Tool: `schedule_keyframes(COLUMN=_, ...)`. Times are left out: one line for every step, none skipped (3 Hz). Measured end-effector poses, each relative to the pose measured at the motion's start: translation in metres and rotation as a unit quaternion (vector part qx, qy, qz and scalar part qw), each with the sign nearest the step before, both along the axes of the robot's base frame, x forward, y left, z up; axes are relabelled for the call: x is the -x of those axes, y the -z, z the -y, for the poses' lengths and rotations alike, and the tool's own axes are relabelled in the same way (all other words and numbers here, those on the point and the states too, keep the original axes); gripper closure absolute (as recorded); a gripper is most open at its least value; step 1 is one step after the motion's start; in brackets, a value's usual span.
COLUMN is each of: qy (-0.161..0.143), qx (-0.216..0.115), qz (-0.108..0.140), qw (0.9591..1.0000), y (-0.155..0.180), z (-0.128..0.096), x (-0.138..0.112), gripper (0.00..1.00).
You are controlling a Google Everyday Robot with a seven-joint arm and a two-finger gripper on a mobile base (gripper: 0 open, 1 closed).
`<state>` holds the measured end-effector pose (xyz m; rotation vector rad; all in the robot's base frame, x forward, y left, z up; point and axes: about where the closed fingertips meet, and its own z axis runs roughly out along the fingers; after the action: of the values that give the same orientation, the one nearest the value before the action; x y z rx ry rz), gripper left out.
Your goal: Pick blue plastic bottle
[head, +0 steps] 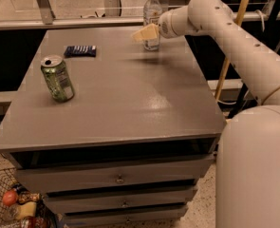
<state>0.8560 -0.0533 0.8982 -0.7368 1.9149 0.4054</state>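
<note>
The blue plastic bottle (152, 12) is a tall clear bottle with a white cap and a white label. It stands upright at the far edge of the grey table (130, 103), right of centre. My gripper (143, 33) hangs just above the tabletop, right in front of the bottle's lower half and slightly to its left, and overlaps it in the camera view. The arm (234, 42) reaches in from the right. I cannot tell whether the gripper touches the bottle.
A dented green drink can (57, 78) stands at the table's left. A flat dark blue packet (80, 51) lies at the far left. Drawers (116, 177) sit below the tabletop. A wire basket of groceries (9, 205) is on the floor, lower left. A wooden post (232, 46) stands to the right.
</note>
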Motion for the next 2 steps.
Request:
schedule_keyframes(qy=-0.005, qx=-0.023, qz=0.004, qw=0.9997, y=-0.0007, z=-0.0141, x=-0.0117, gripper=0.15)
schedule_keyframes(qy=-0.017, qx=-0.039, qz=0.006, qw=0.9991, y=-0.0014, z=-0.0213, x=-0.0135, gripper=0.39)
